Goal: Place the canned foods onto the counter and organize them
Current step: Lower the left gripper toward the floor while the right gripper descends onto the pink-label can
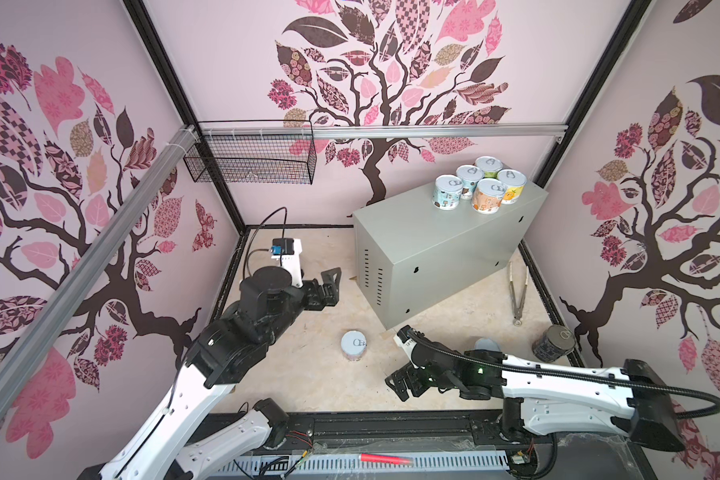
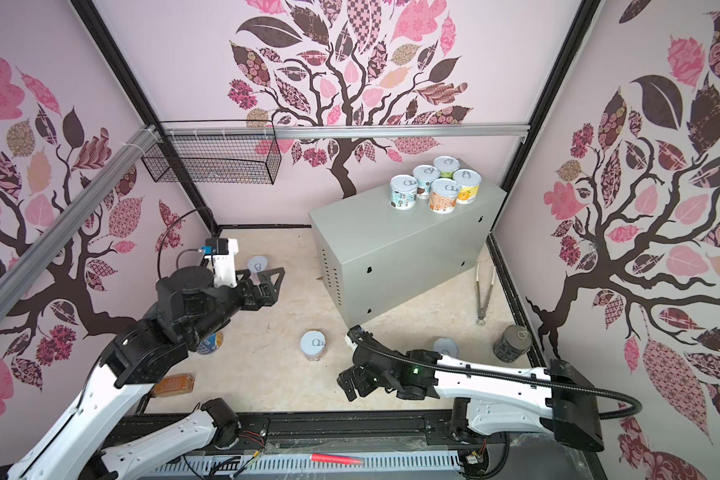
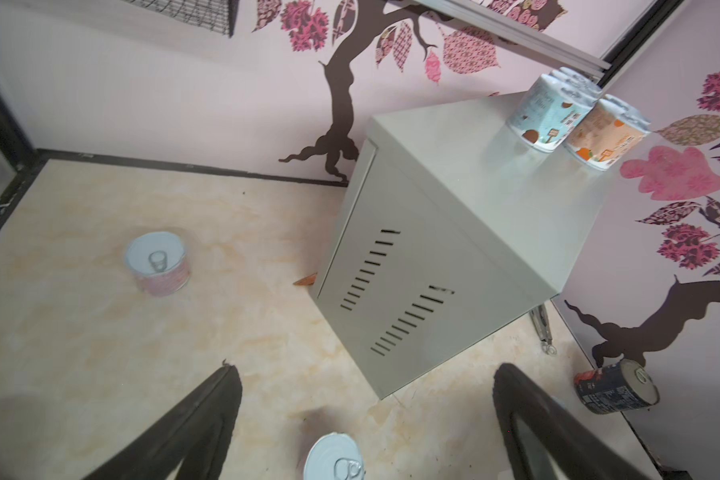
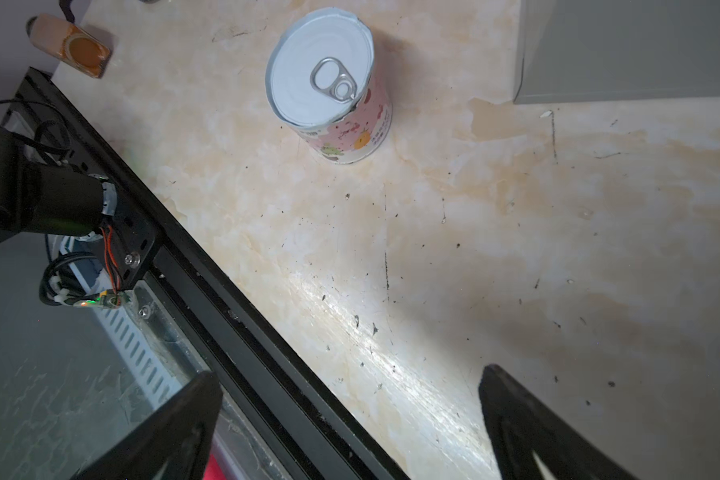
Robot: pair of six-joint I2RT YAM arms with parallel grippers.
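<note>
The grey counter [image 1: 445, 253] [image 2: 395, 253] [image 3: 454, 199] carries several pastel cans [image 1: 479, 183] [image 2: 435, 187] [image 3: 574, 120] at its far right corner. On the floor, one short can [image 1: 354, 345] [image 2: 313, 345] [image 4: 329, 83] stands mid-floor. Another can [image 2: 257, 264] [image 3: 159, 264] stands just behind my left gripper [image 1: 332, 286] [image 2: 273, 286] [image 3: 366, 370], which is open and empty. A dark can [image 1: 554, 343] [image 3: 616, 386] stands by the right wall. My right gripper [image 1: 395, 384] [image 4: 350, 374] hovers open over the front floor edge, holding nothing.
Metal tongs [image 1: 518, 291] lie right of the counter. A blue-labelled can [image 2: 211, 341] shows under the left arm and a pale lid [image 1: 486, 344] behind the right arm. An amber jar [image 2: 172, 384] lies front left. A black wire basket [image 1: 250, 153] hangs on the back wall.
</note>
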